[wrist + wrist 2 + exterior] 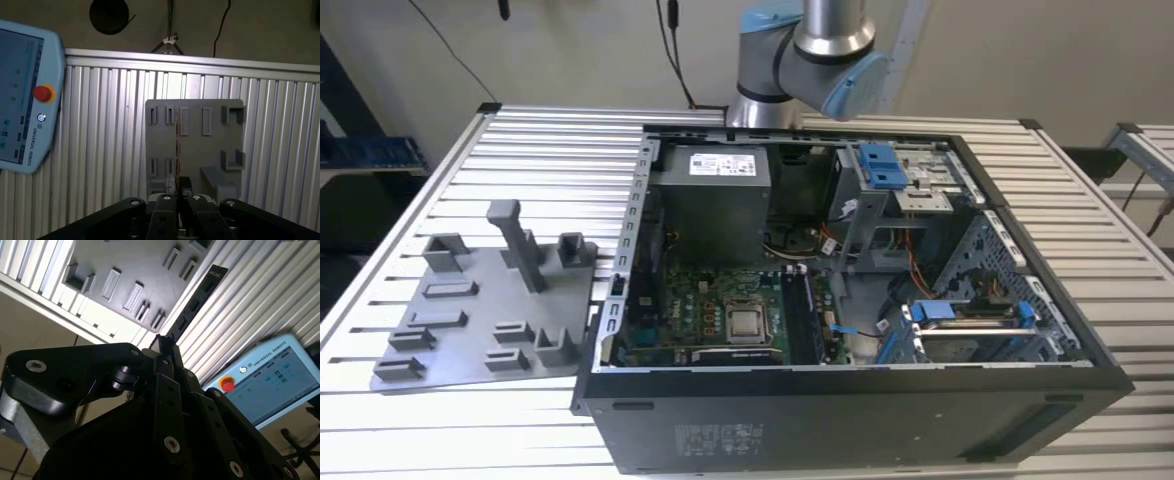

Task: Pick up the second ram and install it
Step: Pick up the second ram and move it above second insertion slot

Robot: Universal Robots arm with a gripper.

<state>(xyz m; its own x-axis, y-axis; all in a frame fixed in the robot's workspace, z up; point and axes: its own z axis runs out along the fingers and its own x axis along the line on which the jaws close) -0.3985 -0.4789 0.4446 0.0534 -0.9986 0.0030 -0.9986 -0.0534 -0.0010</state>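
Start with the slatted table [494, 150], spread across the whole exterior view. Find the open computer case [854, 420] in the middle and lower right of that view, crowded with cables [787, 243] and a drive cage [907, 200] beside the green motherboard [700, 300]. Look to the exterior view's left for the grey holder tray [460, 345].

Then, in the second wrist view, the gripper [164, 342], clamped tight on the second ram [195, 301]. Held in the air well above the tray, pinched at one end only, with a long free overhang.

Judged risky on three counts:
- Could swing or creep in so short a bite on any quick move.
- Would then meet a memory slot [803, 310] skewed, and jam or bend under a push.
- Might also snag on the case wall or the cables beside the board.
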